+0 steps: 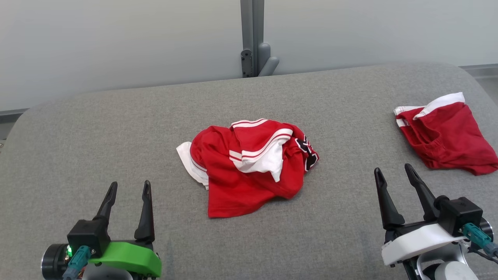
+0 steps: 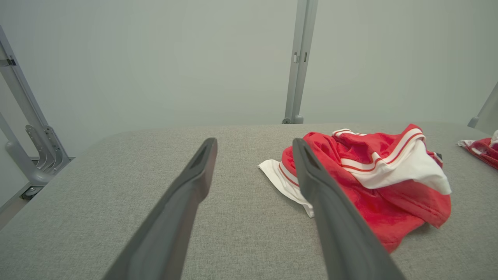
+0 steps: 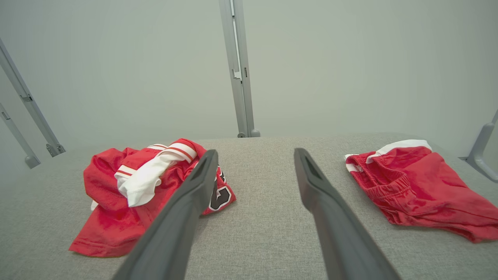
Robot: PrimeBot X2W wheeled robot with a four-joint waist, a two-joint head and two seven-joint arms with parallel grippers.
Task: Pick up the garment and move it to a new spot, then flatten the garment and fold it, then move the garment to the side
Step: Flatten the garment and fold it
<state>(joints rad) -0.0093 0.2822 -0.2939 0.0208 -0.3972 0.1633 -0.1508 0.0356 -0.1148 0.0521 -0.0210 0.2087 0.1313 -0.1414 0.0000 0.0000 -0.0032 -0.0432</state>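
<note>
While gripping nothing, holds left gripper (image 1: 129,183) wide apart at near left. Finds crumpled red garment (image 1: 253,171) at centre, farther off, untouched, between both finger pairs. Shows right gripper (image 1: 393,168) near right, likewise parted, empty; second red cloth (image 1: 447,136) beyond it.

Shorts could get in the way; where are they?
In the head view, the shorts lie far right on the table, beyond the right hand, apart from the jersey.

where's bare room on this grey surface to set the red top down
Widest: the left of the grey surface, between its left edge and the crumpled red top, ahead of the left claw. Narrower: between the top and the red shorts, ahead of the right claw. The right end is crowded by the shorts.
</note>
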